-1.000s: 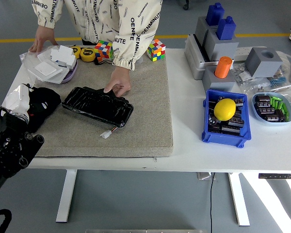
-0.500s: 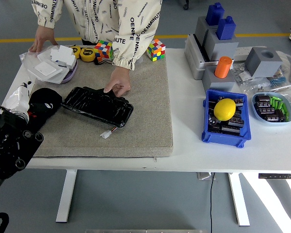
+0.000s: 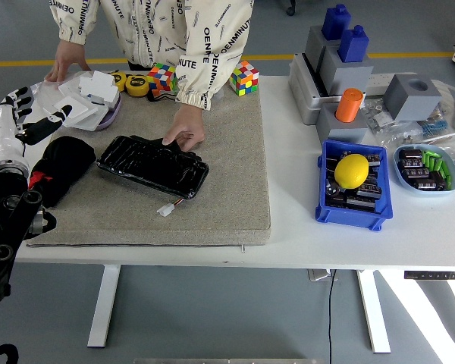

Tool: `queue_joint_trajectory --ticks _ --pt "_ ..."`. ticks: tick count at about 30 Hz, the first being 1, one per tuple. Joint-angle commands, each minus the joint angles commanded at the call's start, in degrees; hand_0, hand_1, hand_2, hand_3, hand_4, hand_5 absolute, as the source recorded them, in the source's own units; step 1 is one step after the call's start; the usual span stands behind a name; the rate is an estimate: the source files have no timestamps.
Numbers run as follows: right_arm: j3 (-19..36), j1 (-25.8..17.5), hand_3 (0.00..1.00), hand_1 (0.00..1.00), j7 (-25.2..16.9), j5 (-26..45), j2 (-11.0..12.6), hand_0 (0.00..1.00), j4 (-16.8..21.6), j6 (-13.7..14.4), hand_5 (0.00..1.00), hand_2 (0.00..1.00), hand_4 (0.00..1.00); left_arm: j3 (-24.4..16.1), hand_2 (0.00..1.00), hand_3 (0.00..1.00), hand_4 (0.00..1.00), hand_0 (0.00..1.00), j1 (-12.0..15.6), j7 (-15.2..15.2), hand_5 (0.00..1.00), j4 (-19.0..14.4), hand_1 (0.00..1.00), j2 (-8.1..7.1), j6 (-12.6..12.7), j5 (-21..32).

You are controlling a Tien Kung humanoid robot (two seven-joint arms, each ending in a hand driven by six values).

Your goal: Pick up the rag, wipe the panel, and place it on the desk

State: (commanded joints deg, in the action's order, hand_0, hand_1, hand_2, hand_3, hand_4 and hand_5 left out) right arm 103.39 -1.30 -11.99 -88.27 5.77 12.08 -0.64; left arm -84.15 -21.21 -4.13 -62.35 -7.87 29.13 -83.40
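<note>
Here my left hand (image 3: 19,121) was raised at the left end of the grey mat (image 3: 227,152), fingers spread wide and holding nothing. The black rag (image 3: 63,167) lay bunched on the mat's left part — just below my hand and apart from it, as far as the view showed. The black panel (image 3: 153,164) lay flat near the mat's middle, just right of the rag, with a small white connector (image 3: 165,210) on its lead beside its lower edge. A person at the far side of the mat pressed one hand (image 3: 183,130) on the panel's upper edge; the other hand (image 3: 66,59) rested beyond the mat's far left corner — by some white boxes (image 3: 87,95).
</note>
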Motion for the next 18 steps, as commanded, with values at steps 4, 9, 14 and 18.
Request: queue_joint_trajectory --ticks 4,9,14,18 --pt "-0.03 0.09 0.523 0.561 0.02 -0.15 0.1 0.547 -0.11 0.03 0.353 0.491 0.891 -2.65 0.582 0.6 0.864 0.449 1.6 8.24 0.208 -0.67 0.582 1.2 0.7 6.79" --pt "-0.09 0.04 0.523 0.561 0.06 -0.35 0.15 0.546 -0.24 0.07 0.353 0.491 0.891 -4.64 0.578 0.603 0.891 0.448 3.14 8.9 0.233 -1.23 0.574 2.09 0.2 8.11" --pt "-0.15 0.18 0.523 0.561 0.05 -0.39 0.26 0.544 -0.31 0.13 0.354 0.49 0.89 -5.44 0.578 0.607 0.896 0.446 3.94 8.56 0.237 -1.72 0.573 2.53 -0.17 8.89" --pt "-0.25 0.2 0.523 0.561 0.04 -0.35 0.38 0.544 -0.33 0.18 0.354 0.49 0.89 -6.16 0.578 0.607 0.896 0.446 4.43 8.58 0.237 -2.27 0.573 2.85 -0.26 9.17"
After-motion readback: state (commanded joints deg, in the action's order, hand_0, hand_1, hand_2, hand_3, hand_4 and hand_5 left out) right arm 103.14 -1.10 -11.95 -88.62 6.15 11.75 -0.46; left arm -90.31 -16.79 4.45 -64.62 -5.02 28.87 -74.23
